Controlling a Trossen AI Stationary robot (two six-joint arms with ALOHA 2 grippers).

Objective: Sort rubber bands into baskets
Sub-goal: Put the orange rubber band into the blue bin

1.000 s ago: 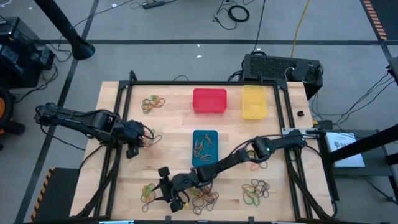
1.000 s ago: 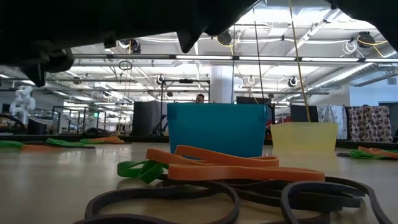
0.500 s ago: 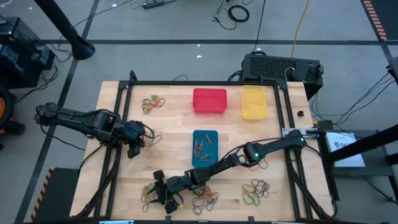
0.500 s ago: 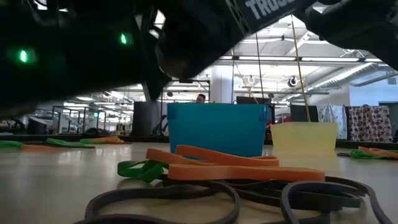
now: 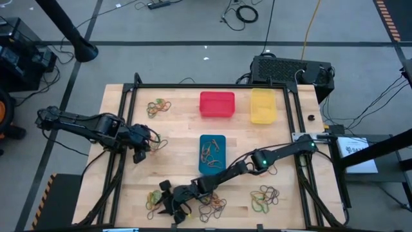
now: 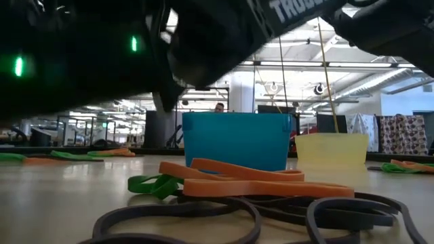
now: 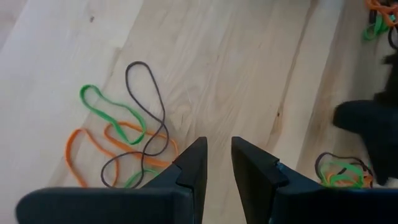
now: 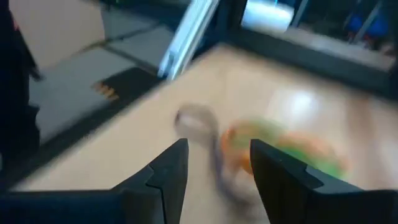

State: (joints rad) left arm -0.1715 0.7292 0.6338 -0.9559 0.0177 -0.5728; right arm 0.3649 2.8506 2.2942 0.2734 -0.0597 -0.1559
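Thin rubber bands [image 5: 158, 107] in orange, green and dark brown lie in heaps near the table [image 5: 177, 154] corners; some lie in the blue basket [image 5: 212, 154]. Right gripper [image 5: 168, 205] is open over the front-left heap, left gripper [image 5: 147, 147] narrowly open, holding nothing.

The right gripper [image 5: 168, 202] is coming down near the table's front edge, away from the blue basket [image 5: 212, 153]. It is now sitting over the pile of rubber bands [image 5: 154, 199] at the front left, fingers apart. The wrist view is smeared.
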